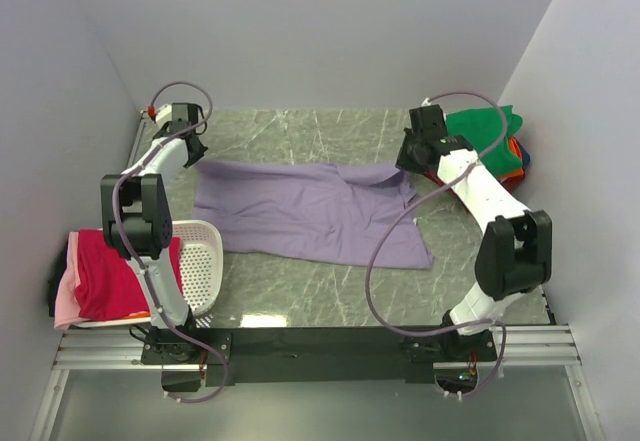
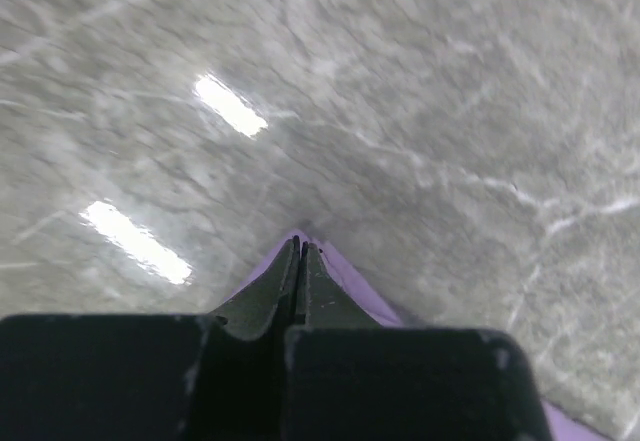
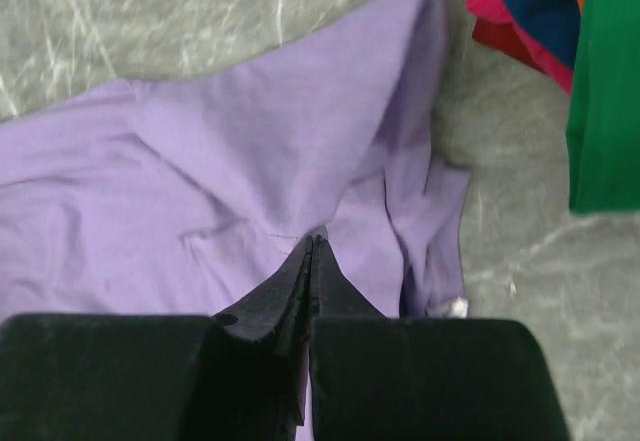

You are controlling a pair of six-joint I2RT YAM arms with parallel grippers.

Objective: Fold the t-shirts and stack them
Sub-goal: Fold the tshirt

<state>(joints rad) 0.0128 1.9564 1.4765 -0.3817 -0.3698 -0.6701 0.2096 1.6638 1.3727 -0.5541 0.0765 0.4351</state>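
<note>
Now lavender t-shirt (image 1: 300,211) flat between hands: left hand (image 2: 299,251) pinching far-left corner, right hand (image 3: 312,246) pinching far-right edge

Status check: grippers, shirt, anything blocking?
Both shut: left gripper and right gripper pinch the purple shirt at its far corners. Shirt spread out, unfolded. Nearby green shirt lies clear of it.

Table top (image 1: 300,296): grey-green marble look with pale veins, glossy. Plain white back wall (image 1: 320,31). White left side panel (image 1: 50,111) and right side panel (image 1: 590,101) box the table in on three sides. Aluminium rails (image 1: 100,349) run along the near edge, with a dark plate (image 1: 320,341) across them. Two bright strip-light reflections (image 2: 230,104) on the surface. Lighting is even, shadows soft.
</note>
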